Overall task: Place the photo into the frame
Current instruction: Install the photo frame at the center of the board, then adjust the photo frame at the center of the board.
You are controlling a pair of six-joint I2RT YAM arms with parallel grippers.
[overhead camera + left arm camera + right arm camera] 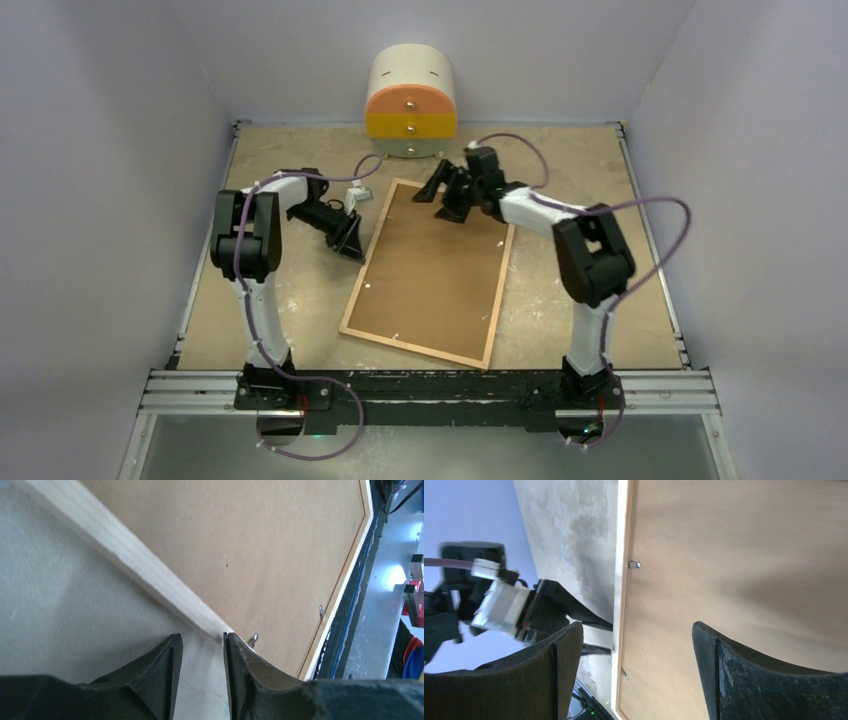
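Top view: the frame (415,348) lies back-up on the surface (310,292), backing board (430,270) filling it; no photo shows. Left wrist: your left claw (202,637), narrow, sits at the outer side of the frame's left rail, not gripping it. Right wrist: your right claw (635,626) gapes empty over the frame's far end.
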